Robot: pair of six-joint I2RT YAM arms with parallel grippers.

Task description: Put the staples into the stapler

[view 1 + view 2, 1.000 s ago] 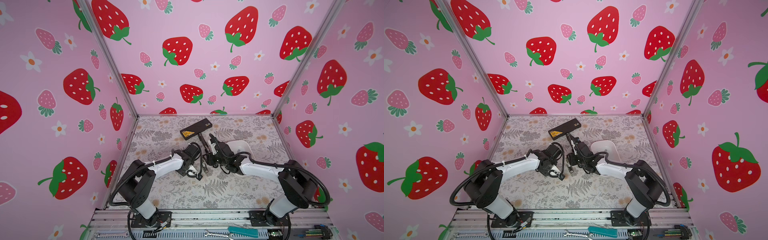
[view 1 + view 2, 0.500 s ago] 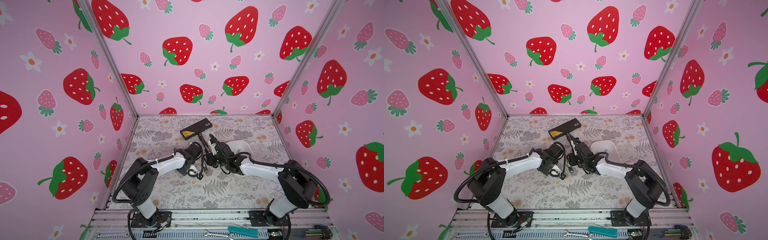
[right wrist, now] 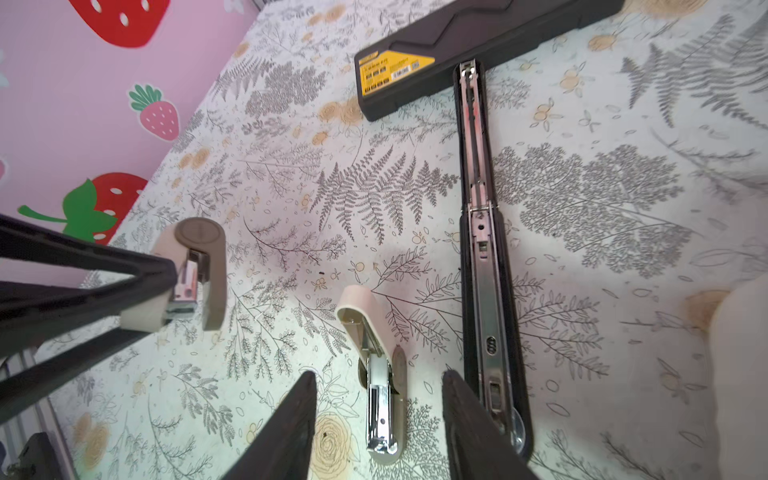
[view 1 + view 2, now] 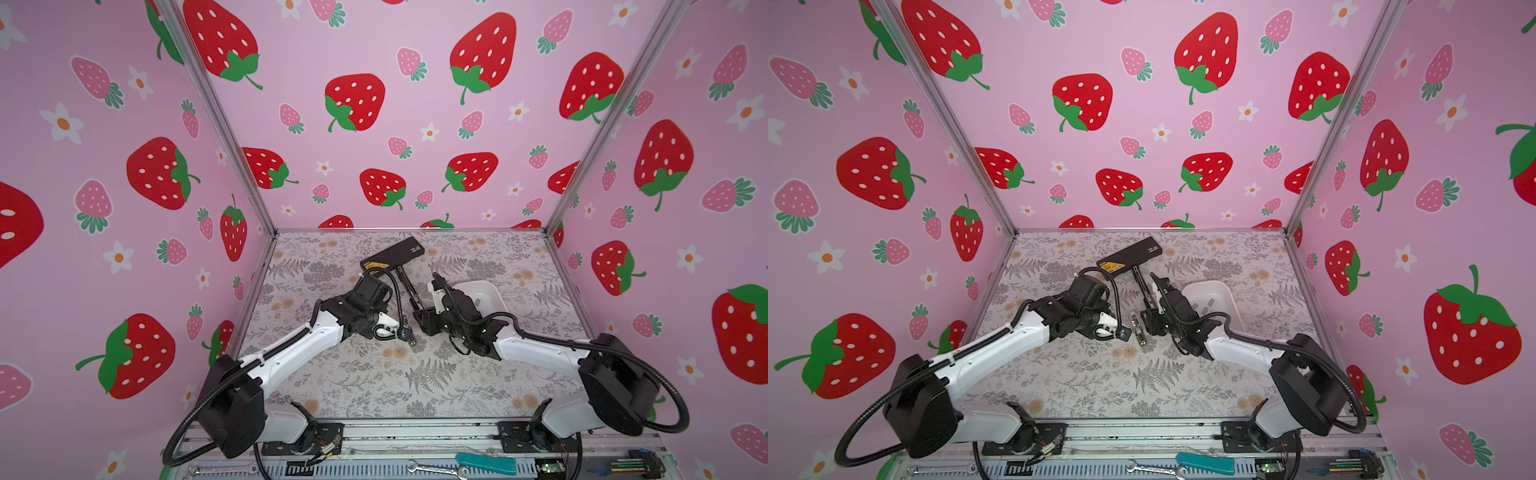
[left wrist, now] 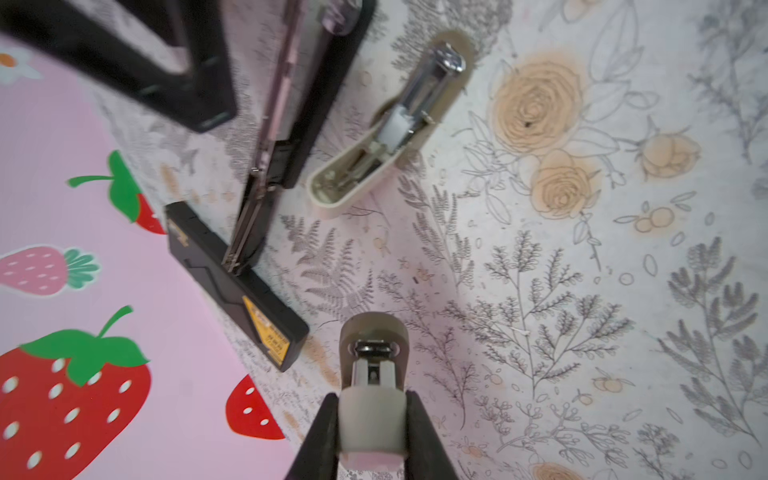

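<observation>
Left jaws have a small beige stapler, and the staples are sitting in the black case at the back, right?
Not quite. The staples lie in the white tray, not the black case, as a top view shows. The left gripper does hold a small beige stapler.

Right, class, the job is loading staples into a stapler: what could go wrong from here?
1. The left claw pinches the held beige stapler at one end only; it might swing or slip.
2. The right claw hangs open over the open beige stapler, close beside the long black stapler; closing could knock either.
</observation>
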